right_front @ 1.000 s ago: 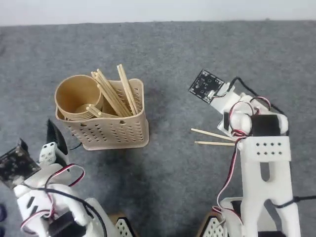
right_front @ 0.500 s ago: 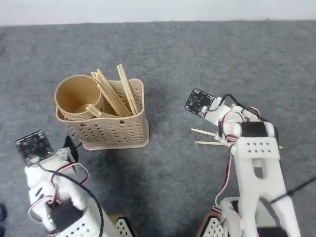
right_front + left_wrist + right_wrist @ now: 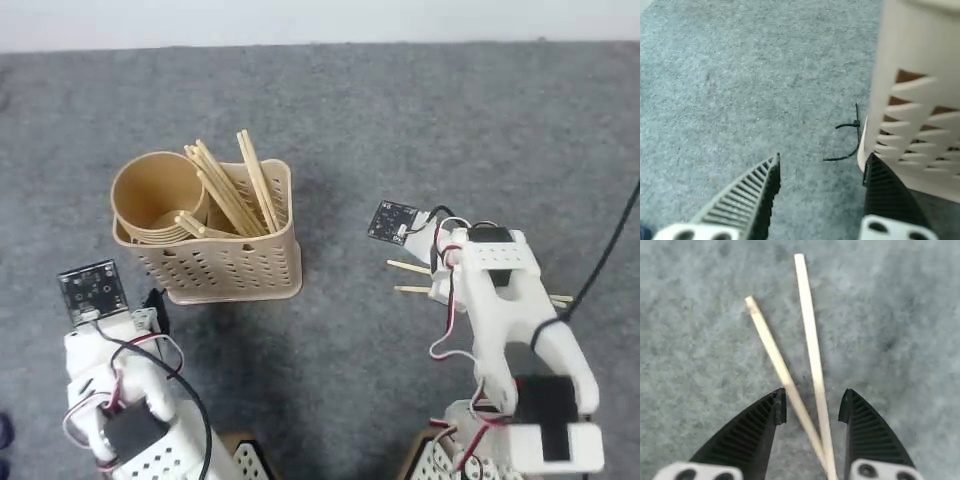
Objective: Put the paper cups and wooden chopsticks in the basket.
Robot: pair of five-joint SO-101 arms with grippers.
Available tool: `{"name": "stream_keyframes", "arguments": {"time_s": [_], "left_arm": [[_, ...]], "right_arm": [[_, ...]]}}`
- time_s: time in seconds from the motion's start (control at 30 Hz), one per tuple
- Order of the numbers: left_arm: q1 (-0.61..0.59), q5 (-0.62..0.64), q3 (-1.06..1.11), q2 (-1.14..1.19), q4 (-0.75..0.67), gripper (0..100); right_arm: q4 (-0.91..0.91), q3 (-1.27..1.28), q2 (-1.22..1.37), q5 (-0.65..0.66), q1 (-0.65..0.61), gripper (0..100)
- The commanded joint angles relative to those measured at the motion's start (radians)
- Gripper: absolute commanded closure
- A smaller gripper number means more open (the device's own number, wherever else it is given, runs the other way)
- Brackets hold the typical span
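A beige perforated basket (image 3: 235, 262) stands left of the middle, holding stacked paper cups (image 3: 158, 195) and several wooden chopsticks (image 3: 228, 186). Two more wooden chopsticks (image 3: 415, 278) lie on the carpet at the right. My right gripper (image 3: 812, 407) is low over them, open, with both chopsticks (image 3: 807, 340) passing between its fingers. My left gripper (image 3: 822, 175) is open over bare carpet next to the basket's wall (image 3: 912, 100). In the high view the left arm (image 3: 110, 380) sits at the basket's front left corner and the right arm (image 3: 495, 290) covers the chopsticks' middles.
A black cable tie (image 3: 850, 137) lies on the grey carpet at the basket's base. Open carpet (image 3: 420, 110) stretches behind and between the arms.
The right arm has drawn back and lowered over the two loose chopsticks. The left arm has lowered beside the basket's front left corner.
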Motion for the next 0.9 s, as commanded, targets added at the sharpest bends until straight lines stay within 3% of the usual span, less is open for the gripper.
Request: {"name": "stream_keyframes", "arguments": {"time_s": [0.0,0.27,0.47,0.7,0.87], "left_arm": [[0.002,-0.012,-0.004,-0.018,0.000,75],[0.002,-0.012,-0.002,-0.018,-0.003,75],[0.005,-0.012,-0.002,-0.018,-0.003,75],[0.006,-0.012,-0.002,-0.018,-0.003,75],[0.020,-0.012,0.028,-0.018,-0.048,75]], "right_arm": [[-0.071,-0.068,0.058,0.014,0.015,81.6],[-0.064,-0.157,0.183,0.014,0.022,82.0],[-0.050,-0.160,0.186,0.018,0.019,99.4],[-0.035,-0.198,0.159,0.012,0.025,99.1],[0.087,-0.376,-0.044,-0.112,0.035,99.1]]}}
